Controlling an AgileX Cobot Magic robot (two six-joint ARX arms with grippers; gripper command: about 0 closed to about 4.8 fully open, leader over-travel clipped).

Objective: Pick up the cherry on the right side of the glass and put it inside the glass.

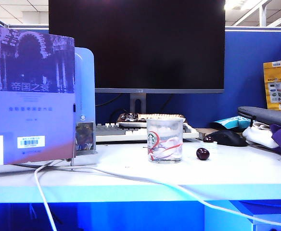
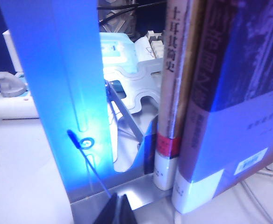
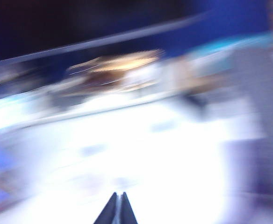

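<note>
Right wrist view, blurred: right gripper [image 3: 117,205] pinched shut, empty; left gripper [image 2: 116,208] also shut, by the books [image 2: 211,107]. The cherry [image 1: 202,153] lies just right of the glass [image 1: 164,140], on the right arm's side

Cherry [image 1: 202,153] glossy, dark maroon skin. Glass [image 1: 164,140] clear, smooth, printed logo. Table [image 1: 131,175] matt white. Cable [image 1: 131,178] smooth white plastic. Monitor [image 1: 136,43] screen dark, glossy. Book [image 1: 30,96] paper cover, slight sheen. Bookend [image 2: 57,93] smooth translucent blue plastic on shiny metal base. Left gripper [image 2: 116,210], right gripper [image 3: 117,209]: fingers matt black.
</note>
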